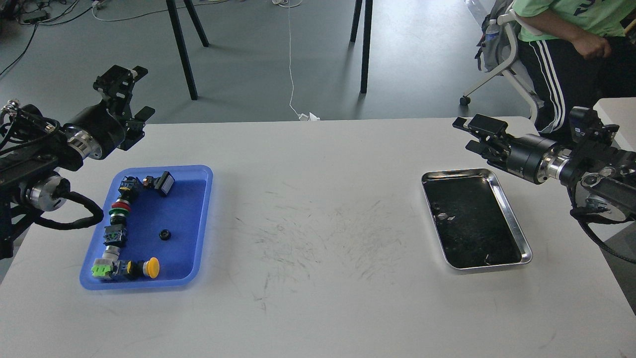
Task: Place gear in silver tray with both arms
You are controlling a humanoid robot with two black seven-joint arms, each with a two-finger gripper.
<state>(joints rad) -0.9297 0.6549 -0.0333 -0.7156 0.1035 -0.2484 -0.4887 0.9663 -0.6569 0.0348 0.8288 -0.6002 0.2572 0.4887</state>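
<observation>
Left black claw-like gripper [130, 97] hangs above the tabletop's far left edge, fingers spread apart and holding nothing, just beyond the far rim of the blue plastic tray [202, 219]. Over on the other side, the right black claw-like gripper [472, 135] hovers near the far right corner, its two fingers parted and empty too, pointing inward just past the far end of the rectangular shiny silver tray [512, 214]. That silver tray sits flat near the right edge of the white scuffed tabletop [318, 308], its dark bottom showing only small specks. The small black gear [164, 234] lies near the middle of the blue tray, apart from a curved row of push-button switches [119, 223] along that tray's left and near sides, well away from both grippers.
</observation>
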